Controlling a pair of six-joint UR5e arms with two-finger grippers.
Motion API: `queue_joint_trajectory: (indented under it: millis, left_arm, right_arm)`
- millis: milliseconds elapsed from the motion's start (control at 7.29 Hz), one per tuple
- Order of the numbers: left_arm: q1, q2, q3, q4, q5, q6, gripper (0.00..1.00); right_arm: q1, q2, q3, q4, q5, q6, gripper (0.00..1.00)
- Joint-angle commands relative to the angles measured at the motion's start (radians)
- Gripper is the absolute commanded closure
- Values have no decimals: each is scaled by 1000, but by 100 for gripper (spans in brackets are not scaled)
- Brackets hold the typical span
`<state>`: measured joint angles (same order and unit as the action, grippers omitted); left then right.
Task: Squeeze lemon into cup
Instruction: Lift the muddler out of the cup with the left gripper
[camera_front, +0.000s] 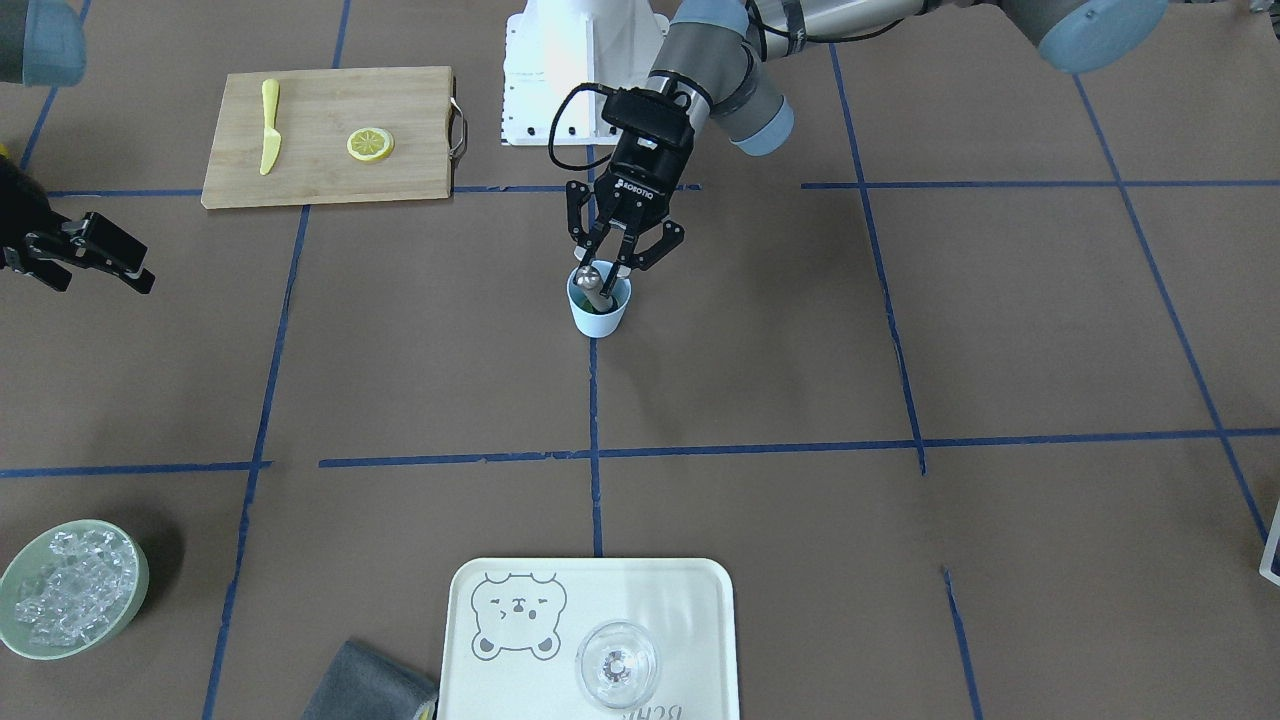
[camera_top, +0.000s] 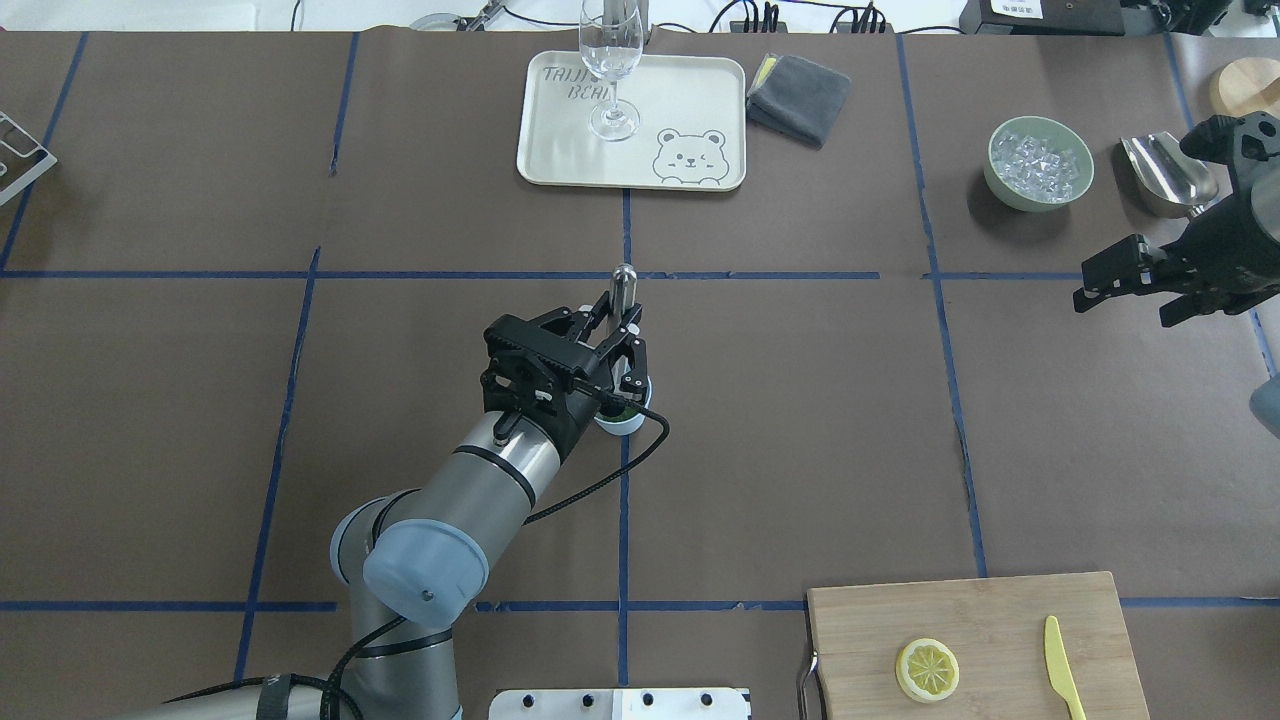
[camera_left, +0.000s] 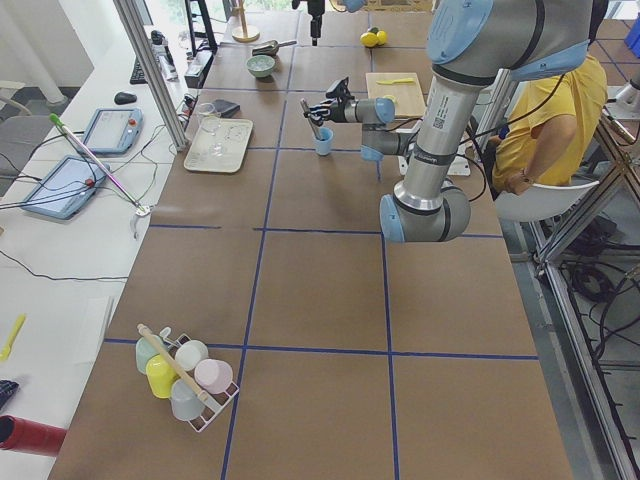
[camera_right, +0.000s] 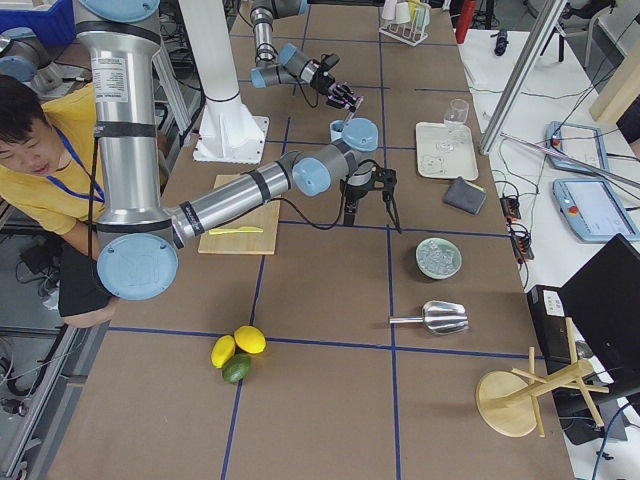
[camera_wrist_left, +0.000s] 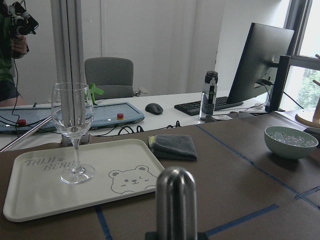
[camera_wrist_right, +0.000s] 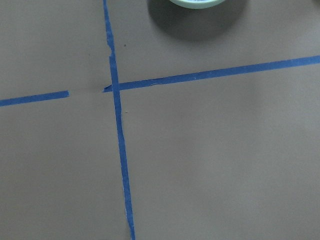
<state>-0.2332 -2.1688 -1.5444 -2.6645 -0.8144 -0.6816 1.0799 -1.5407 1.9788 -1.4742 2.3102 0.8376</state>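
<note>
Cup (camera_front: 600, 320) holds a metal rod (camera_front: 594, 281); bowl (camera_front: 141, 590) holds ice (camera_front: 68, 592).

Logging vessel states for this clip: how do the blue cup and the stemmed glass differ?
The cup is opaque light blue and stemless; the glass is clear and stemmed. The cup stands on the bare table with a metal rod in it; the glass sits empty on the tray. Both stand upright.

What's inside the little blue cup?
A metal stick, held by the left claw, pokes into the cup, with something dark green at the bottom. The stick and claw hide the rest.
</note>
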Motion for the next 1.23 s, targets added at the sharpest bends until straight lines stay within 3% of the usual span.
queue_joint_trajectory:
  millis: [0,137,412,686,960,1097]
  left_arm:
    - [0,-22,-29,0,-6,48,100]
    - [-1,-25,-122,0,-8,177,100]
    - [-21,-20,-221,5,-25,223,100]
    - [-137,-11,-253,17,-171,217,100]
    - [-220,99,-253,137,-195,208,100]
    - [-289,160,-255,149,-330,168,100]
  right_arm:
    - [2,1,0,0,0,0,0]
    - [5,1,0,0,0,0,0]
    - [9,1,0,0,0,-3,0]
    - [20,1,0,0,0,-3,0]
    - [23,-2,-2,3,-3,-5,0]
    - [23,-3,-5,3,-3,-5,0]
